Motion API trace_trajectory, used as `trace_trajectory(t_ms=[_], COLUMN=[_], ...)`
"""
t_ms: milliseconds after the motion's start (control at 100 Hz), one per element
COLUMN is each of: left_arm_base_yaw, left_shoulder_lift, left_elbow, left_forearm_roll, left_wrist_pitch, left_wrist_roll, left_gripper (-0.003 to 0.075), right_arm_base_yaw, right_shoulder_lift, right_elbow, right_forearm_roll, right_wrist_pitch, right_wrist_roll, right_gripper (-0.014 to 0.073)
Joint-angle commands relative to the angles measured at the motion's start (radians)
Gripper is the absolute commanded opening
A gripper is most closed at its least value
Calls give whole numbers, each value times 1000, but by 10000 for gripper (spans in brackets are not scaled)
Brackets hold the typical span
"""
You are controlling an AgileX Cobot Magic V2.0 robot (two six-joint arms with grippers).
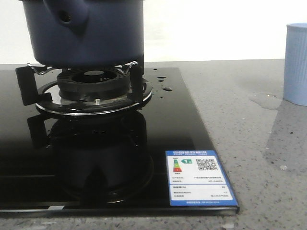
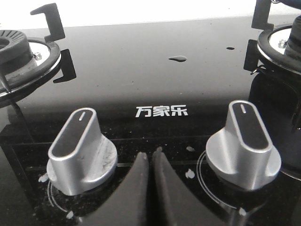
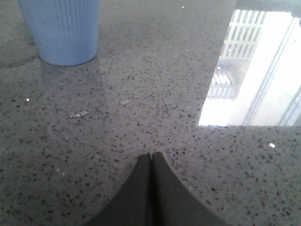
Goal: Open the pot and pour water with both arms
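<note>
The dark navy-blue pot (image 1: 96,33) stands on the burner's supports (image 1: 91,84) of the black glass hob, its stubby handle (image 1: 67,17) facing the camera; its top is cut off from view. Water shows as glossy drops (image 1: 166,88) on the hob and a thin wet patch (image 1: 264,101) on the counter. My left gripper (image 2: 151,157) is shut and empty, low over the hob between two silver knobs. My right gripper (image 3: 151,155) is shut and empty over the speckled grey counter. Neither gripper shows in the front view.
A pale blue ribbed cup (image 1: 297,62) stands on the counter to the right; it also shows in the right wrist view (image 3: 61,30). Two silver knobs (image 2: 82,150) (image 2: 244,143) and a second burner (image 2: 19,56) are on the hob. An energy label (image 1: 197,177) is near its front right corner.
</note>
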Motion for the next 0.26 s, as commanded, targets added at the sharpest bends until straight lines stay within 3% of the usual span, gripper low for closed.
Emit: trace_trajectory(t_ms=[0, 250], left_arm_base_yaw=[0, 0], left_shoulder_lift=[-28, -28], left_elbow=[40, 40], left_forearm_roll=[-10, -10], left_wrist_pitch=[-48, -48], left_wrist_roll=[-11, -11], left_gripper=[-19, -19], right_arm_base_yaw=[-6, -8], right_shoulder_lift=[-19, -78], right_elbow=[5, 5], right_forearm_roll=[-16, -16], right_wrist_pitch=[-31, -44], right_wrist_roll=[-9, -9], right_gripper=[-66, -66])
